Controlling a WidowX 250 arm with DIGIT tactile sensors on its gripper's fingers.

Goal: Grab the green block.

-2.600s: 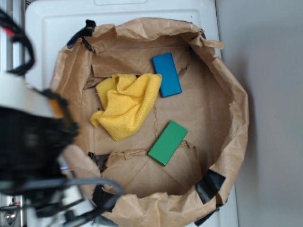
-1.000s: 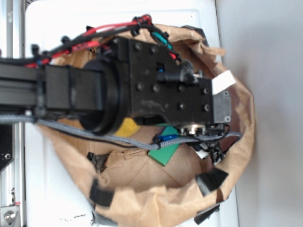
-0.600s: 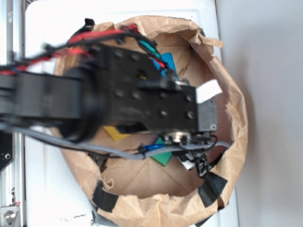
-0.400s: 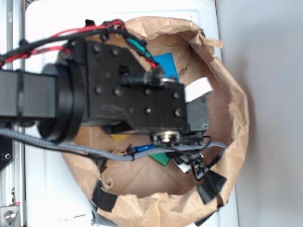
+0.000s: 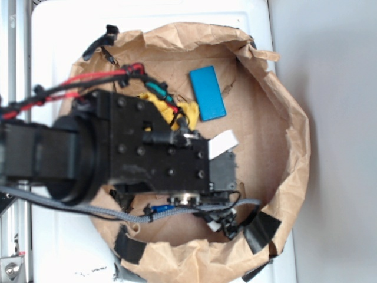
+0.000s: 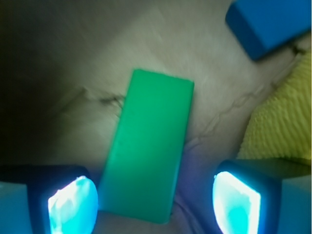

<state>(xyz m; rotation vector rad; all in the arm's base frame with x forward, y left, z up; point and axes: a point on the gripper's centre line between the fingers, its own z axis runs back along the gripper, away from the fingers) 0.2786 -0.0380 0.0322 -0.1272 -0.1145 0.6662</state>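
The green block (image 6: 148,146) lies flat on brown paper in the wrist view, its long axis slightly tilted. Its near end sits between my two fingers, close to the left pad (image 6: 73,204), with a wider gap to the right pad (image 6: 236,202). My gripper (image 6: 155,204) is open and holds nothing. In the exterior view the arm and gripper body (image 5: 221,168) hang over the bag's lower middle and hide the green block completely.
A blue block (image 5: 207,92) (image 6: 268,22) lies at the back of the brown paper bag (image 5: 288,147). A yellow cloth (image 5: 188,111) (image 6: 280,126) peeks from under the arm, beyond my right finger. Crumpled bag walls ring the area.
The arm swung in over the bag, reached far right, then drew back left and toward the near side, uncovering the blue block. The green block has stayed in place.
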